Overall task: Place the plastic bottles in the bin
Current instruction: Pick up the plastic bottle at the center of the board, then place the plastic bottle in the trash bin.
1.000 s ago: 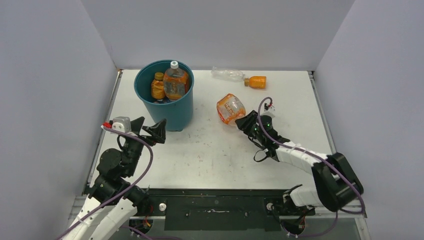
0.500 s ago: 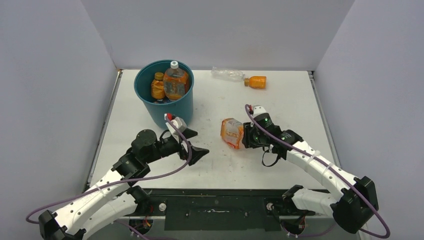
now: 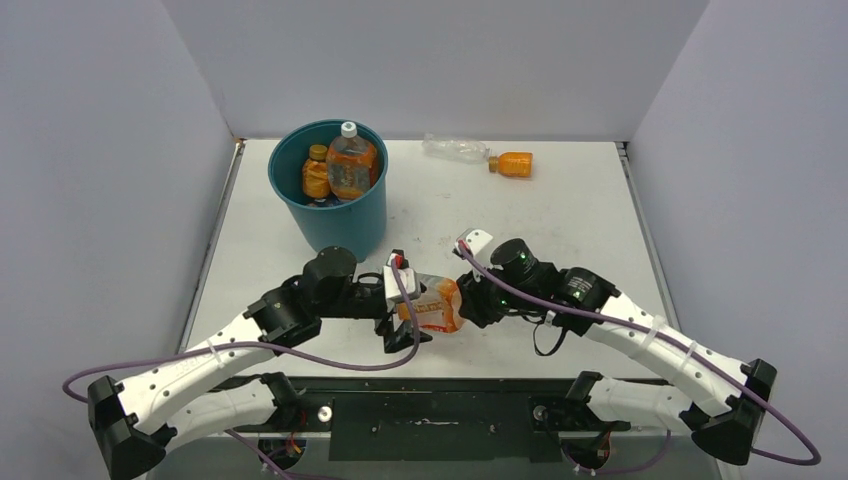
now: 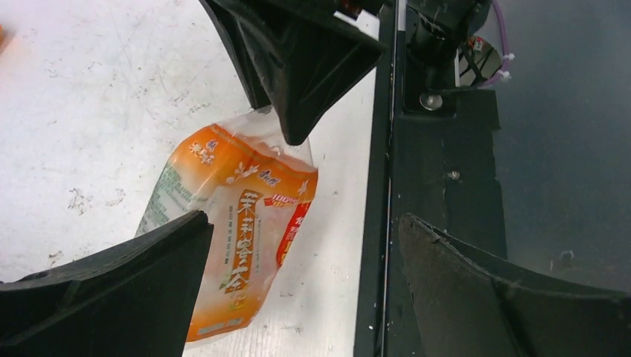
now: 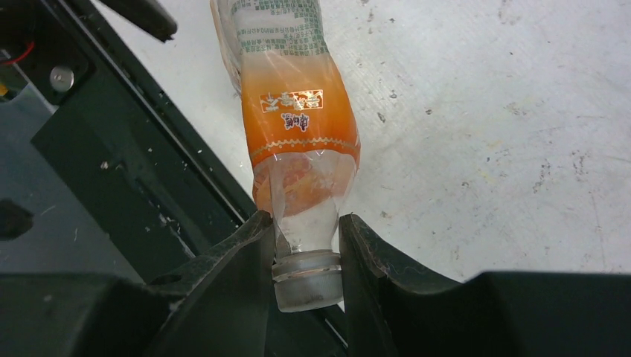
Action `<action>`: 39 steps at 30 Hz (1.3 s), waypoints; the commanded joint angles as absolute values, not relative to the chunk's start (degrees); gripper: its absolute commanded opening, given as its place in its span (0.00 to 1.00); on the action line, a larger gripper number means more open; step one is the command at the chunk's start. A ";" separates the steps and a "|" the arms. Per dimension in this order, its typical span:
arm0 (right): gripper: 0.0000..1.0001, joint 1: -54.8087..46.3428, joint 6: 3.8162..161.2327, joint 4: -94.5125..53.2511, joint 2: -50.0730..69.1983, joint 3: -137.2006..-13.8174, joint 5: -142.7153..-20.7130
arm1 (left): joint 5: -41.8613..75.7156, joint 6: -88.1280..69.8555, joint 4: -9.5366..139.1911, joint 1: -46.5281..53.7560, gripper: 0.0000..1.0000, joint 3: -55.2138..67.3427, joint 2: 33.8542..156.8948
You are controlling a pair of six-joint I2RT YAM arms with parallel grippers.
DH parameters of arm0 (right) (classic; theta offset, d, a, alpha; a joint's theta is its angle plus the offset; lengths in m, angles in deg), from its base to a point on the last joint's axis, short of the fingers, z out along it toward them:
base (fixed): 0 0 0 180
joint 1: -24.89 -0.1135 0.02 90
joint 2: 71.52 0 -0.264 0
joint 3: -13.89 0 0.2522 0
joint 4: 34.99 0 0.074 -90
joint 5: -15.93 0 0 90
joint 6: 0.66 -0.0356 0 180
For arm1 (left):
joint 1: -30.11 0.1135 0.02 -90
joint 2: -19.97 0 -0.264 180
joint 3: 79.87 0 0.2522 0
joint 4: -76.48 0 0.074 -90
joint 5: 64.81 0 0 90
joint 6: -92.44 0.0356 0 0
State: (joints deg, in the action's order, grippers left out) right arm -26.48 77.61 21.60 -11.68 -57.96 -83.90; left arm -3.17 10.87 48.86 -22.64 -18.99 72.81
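Here, crumpled clear bottle (image 5: 301, 126) with orange printed label, at near edge of table (image 3: 560, 210), neck pinched in right gripper (image 5: 306, 227), left gripper (image 4: 303, 223) spread wide beside its body, holding nothing, bin (image 3: 345, 225) well apart.

I read "100%" on the orange label (image 4: 245, 223) of the crumpled bottle (image 4: 249, 132) between my left gripper's (image 4: 301, 230) fingers (the large Chinese characters beside it are unclear to me).

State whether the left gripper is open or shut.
Open: left gripper jaws wide apart near the orange-labelled bottle, held by the right gripper.
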 commanded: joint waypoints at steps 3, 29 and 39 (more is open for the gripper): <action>0.05 -29.98 80.76 21.60 -15.93 -60.05 -87.95 | -5.93 20.33 44.89 -22.78 0.96 -15.11 68.71; 0.05 -49.05 84.59 23.32 -15.52 -68.97 -70.08 | -5.74 31.54 33.98 -26.31 0.88 -9.05 78.92; 0.11 -51.25 83.83 21.37 -15.92 -69.12 -68.30 | -6.37 28.00 40.30 -26.40 0.25 -11.13 78.68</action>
State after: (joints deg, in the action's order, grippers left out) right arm -50.37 84.87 25.49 -14.74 -67.36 -71.42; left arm -5.16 29.69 34.71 -26.09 -10.25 79.91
